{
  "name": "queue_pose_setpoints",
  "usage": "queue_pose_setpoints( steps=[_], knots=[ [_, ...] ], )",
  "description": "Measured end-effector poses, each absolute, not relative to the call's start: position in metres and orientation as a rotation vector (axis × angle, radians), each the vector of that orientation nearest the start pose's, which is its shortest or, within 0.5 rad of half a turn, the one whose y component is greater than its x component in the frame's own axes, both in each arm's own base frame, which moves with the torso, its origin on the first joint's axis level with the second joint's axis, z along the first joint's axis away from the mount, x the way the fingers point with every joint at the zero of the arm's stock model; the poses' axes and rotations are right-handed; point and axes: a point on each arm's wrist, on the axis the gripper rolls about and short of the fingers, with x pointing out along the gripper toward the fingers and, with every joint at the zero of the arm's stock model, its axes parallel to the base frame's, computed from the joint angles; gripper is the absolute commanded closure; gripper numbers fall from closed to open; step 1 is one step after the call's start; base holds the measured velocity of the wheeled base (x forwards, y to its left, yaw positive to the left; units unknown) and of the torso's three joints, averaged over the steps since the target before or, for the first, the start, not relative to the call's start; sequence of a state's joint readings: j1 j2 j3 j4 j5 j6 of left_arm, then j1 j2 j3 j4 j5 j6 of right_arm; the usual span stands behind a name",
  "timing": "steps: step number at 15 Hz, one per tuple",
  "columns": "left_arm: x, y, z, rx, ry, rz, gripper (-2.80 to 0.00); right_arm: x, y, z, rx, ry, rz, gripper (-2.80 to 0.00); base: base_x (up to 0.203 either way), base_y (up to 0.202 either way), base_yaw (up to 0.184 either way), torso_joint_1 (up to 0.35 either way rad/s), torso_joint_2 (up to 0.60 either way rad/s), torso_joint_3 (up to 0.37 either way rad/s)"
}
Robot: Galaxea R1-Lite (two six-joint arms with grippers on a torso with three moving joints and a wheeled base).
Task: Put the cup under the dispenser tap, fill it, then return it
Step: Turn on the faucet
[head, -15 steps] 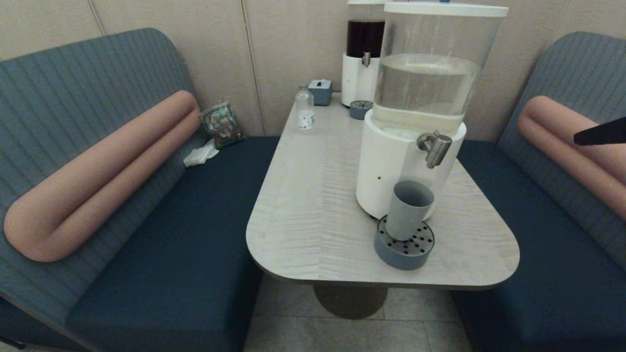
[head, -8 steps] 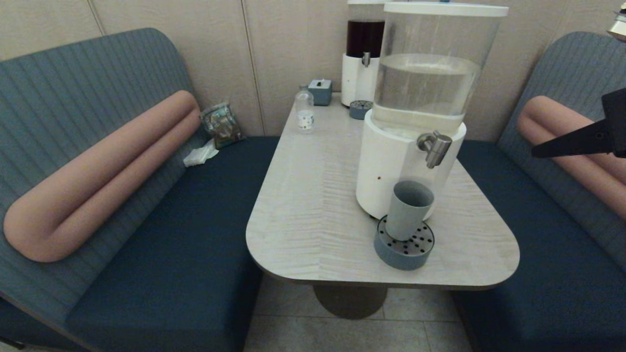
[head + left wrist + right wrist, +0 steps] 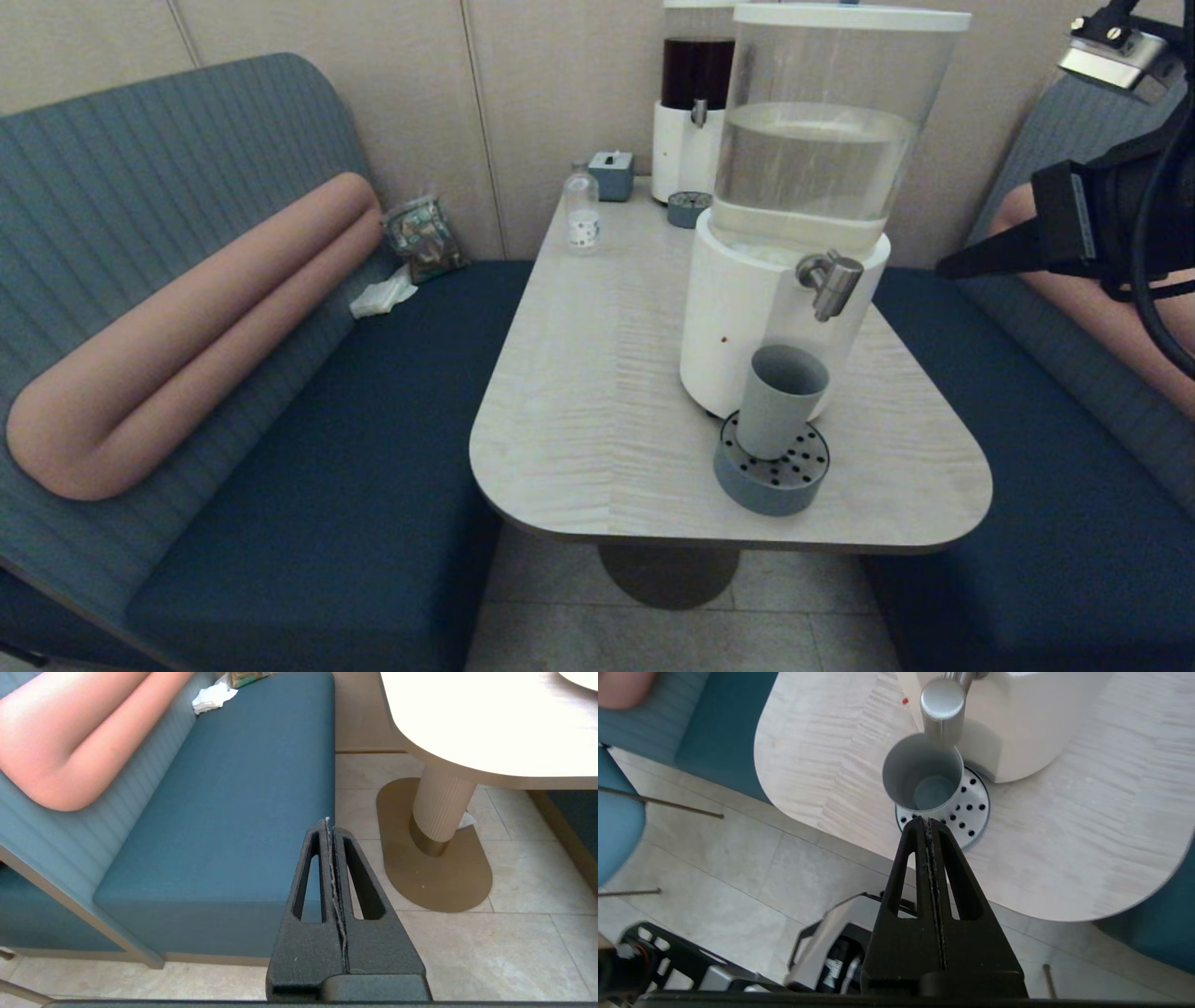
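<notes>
**Cup waits on the drip tray; right arm must work the tap**

I count one table [image 3: 597,392], two dispensers, two drip trays, one cup, one bottle [image 3: 582,207].

The clear-water dispenser [image 3: 812,168] fills the frame's upper centre; its tap [image 3: 826,280] hangs directly over the cup [image 3: 780,399], which stands upright on the near drip tray [image 3: 771,476], lower centre.

My right gripper [image 3: 948,269] hovers at the right edge, level with the tap, fingers pressed together. I judge it should approach sideways, press the tap gently and avoid knocking the cup.

The left gripper [image 3: 329,826], likewise pressed together, hangs parked over the bench.
</notes>
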State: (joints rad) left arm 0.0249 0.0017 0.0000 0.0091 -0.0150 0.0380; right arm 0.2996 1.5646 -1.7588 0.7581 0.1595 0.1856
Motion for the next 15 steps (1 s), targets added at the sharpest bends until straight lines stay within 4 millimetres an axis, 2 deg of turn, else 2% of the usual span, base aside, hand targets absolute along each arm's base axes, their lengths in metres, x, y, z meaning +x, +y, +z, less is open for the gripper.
queue_pose_setpoints(
  steps=[15],
  knots=[
    [-0.023,-0.001,0.075,0.038,0.011,0.009,0.0,0.271,0.09,0.339,0.141,0.651,0.391,0.0,0.0,0.0,0.0,0.0,0.0,0.0]
  ],
)
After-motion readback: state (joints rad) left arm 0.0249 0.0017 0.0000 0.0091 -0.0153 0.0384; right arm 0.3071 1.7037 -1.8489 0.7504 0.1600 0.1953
